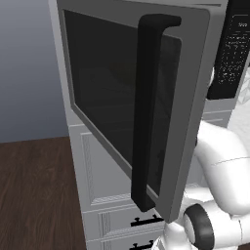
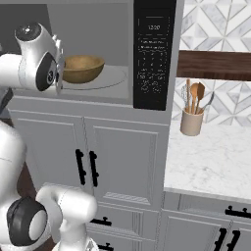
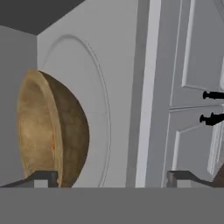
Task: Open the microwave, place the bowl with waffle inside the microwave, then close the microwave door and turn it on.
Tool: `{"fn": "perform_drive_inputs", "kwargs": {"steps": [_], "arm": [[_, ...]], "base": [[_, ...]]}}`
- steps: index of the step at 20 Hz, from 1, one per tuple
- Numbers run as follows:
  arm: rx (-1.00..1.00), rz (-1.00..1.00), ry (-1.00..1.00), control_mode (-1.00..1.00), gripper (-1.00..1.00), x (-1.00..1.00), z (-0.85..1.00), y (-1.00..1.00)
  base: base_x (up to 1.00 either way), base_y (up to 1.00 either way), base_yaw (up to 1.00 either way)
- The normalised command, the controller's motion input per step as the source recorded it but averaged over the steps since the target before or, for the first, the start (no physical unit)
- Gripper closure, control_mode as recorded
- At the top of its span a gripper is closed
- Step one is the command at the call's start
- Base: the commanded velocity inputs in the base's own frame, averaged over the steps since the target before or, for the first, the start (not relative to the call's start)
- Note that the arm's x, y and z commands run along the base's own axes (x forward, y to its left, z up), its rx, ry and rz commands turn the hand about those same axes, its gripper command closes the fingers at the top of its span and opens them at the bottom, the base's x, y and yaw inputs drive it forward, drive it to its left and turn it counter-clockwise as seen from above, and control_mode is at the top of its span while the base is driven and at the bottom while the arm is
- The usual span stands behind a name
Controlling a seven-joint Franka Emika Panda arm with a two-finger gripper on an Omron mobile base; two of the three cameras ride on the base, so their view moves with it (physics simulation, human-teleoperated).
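The two-finger gripper, its dark tips spread wide and holding nothing, hovers just outside the small round brown wooden bowl. The bowl sits upright on the round turntable inside the large grey-framed microwave, an orange sliver of waffle barely showing. A careless withdrawal could clip the bowl's rim; the swung-open dark-glass microwave door awaits closing.
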Motion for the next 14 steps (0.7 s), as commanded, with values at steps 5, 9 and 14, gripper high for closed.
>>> {"fn": "perform_drive_inputs", "kwargs": {"steps": [5,9,14], "arm": [[0.06,-0.04,-0.21,-1.00,-1.00,-1.00,0.77,-0.18],[0.00,-0.01,-0.13,-1.00,-1.00,-1.00,0.58,-0.54],[-0.05,0.00,-0.07,-1.00,-1.00,-1.00,0.08,-0.53]], "base": [[0.00,0.00,0.00],[0.00,0.00,0.00],[0.00,0.00,0.00]]}}
